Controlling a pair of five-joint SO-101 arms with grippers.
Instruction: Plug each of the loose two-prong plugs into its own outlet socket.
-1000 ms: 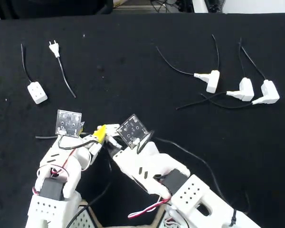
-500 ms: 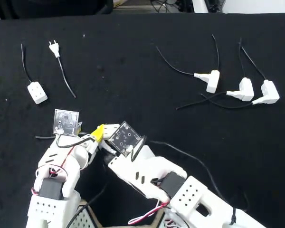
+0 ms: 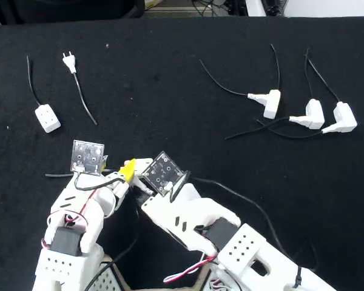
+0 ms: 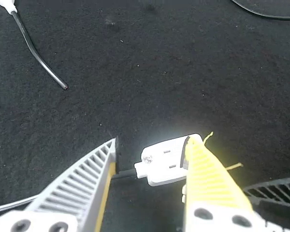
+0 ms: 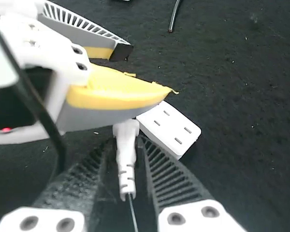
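Low on the table my left gripper [image 3: 128, 173] and right gripper [image 3: 143, 182] meet tip to tip. A white outlet socket [image 4: 164, 166] lies between the left gripper's [image 4: 153, 145] grey finger and yellow finger [image 4: 208, 174], pressed against the yellow one, its black cable end towards the grey one. My right gripper [image 5: 126, 145] is shut on a white two-prong plug [image 5: 125, 152], whose front end touches the socket [image 5: 170, 128] just under the yellow finger [image 5: 116, 92]. The prongs are hidden.
A loose plug [image 3: 68, 59] with its black cable [image 4: 36, 50] and a second white socket [image 3: 47, 118] lie at the far left. Three plug-and-socket pairs [image 3: 270, 102], [image 3: 312, 114], [image 3: 343, 118] with trailing cables lie at the far right.
The right arm swung left with the plug towards the socket, then eased back slightly. The left arm shifted a little left and returned.
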